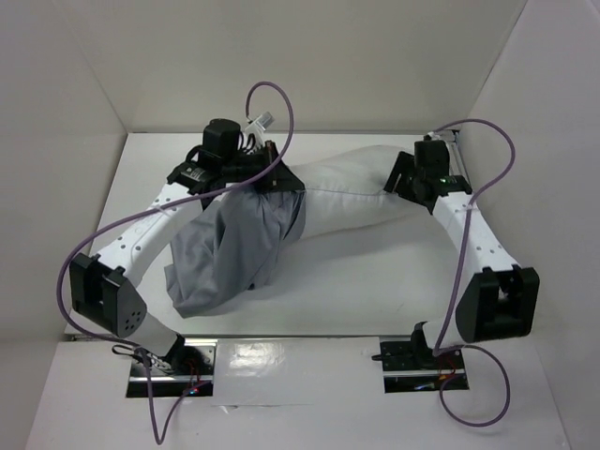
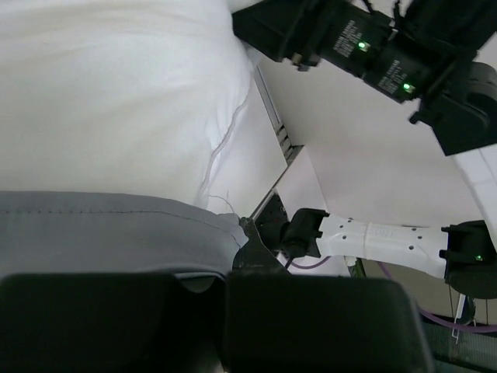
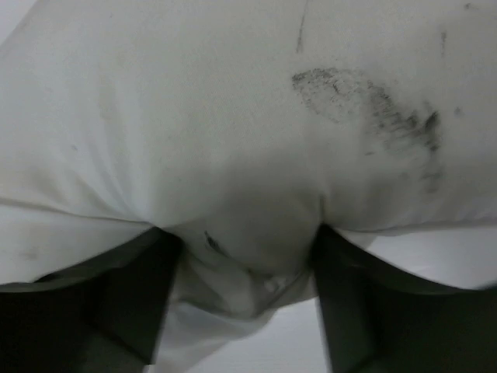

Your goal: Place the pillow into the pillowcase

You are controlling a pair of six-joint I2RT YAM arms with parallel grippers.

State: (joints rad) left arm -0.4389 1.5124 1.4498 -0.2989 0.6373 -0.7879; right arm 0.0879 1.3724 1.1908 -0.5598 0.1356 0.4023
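White desk point(image 1: 356, 300), far edge: plump stained pillow point(image 1: 352, 192) is partly sheathed in wrinkled grey pillowcase point(image 1: 230, 248), its hem clamped by left gripper point(image 1: 272, 176); right gripper point(image 3: 245, 268) is spread wide around the bare end.

**White Panels Box In My Table**

The white table point(image 1: 356, 281) I work at is closed in on three sides by plain, matte panels. A back wall point(image 1: 319, 66) stands along its far edge, with a left wall point(image 1: 47, 159) and a right wall point(image 1: 553, 112) meeting it at the far corners. The light is soft and even, leaving only faint grey shadows on the tabletop; the side walls look duller than the back one. Along the near edge a thin seam separates the table from a front ledge point(image 1: 309, 417), where a glossy patch point(image 1: 267, 358) reflects a bright glare.
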